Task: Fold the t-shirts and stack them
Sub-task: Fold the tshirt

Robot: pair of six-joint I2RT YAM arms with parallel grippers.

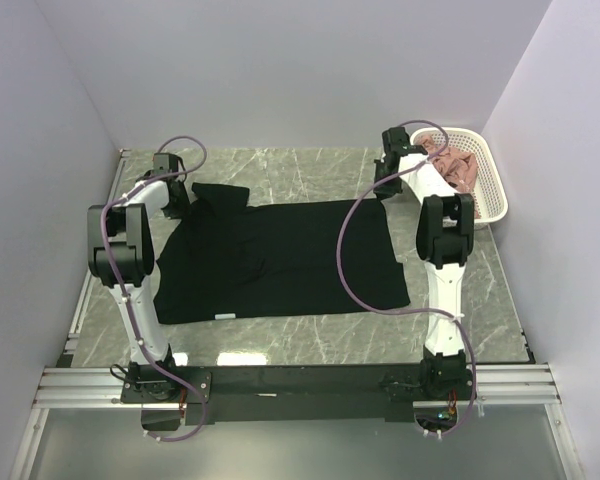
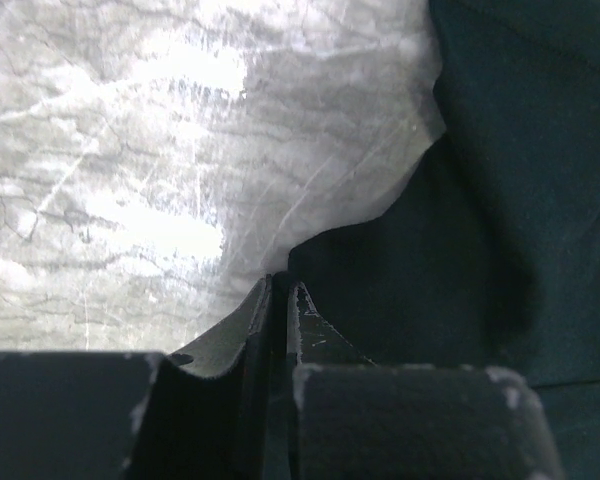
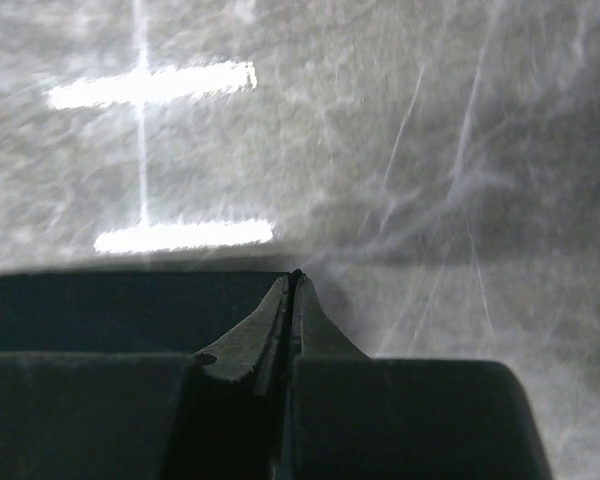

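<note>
**Item 1. Basket**: white oval plastic lattice, standing at the table's 1 o'clock corner against the right wall. Contents: dusty pink cloth, bunched loosely and filling the inside up to about the rim. How many pieces it makes up cannot be told.

**Item 2. Black t-shirt**: a large plain short-sleeved shirt, lying spread nearly flat across the middle of the table. One sleeve reaches toward 11 o'clock. It is only a little apart from the basket.

**Item 3. Left gripper**: low at the shirt's 10 o'clock side, beside the sleeve. The fingers are pressed nearly together with only a thin slit between them, and the tips sit right at the cloth's edge. Most likely some fabric is caught.

**Item 4. Right gripper**: at the shirt's 1 o'clock corner, between the shirt and the basket. The fingers are closed tight, with the tips meeting at the very corner of the black cloth. Whether they grip the cloth cannot be told.

**Item 5. Table**: grey, marble-patterned surface.
</note>
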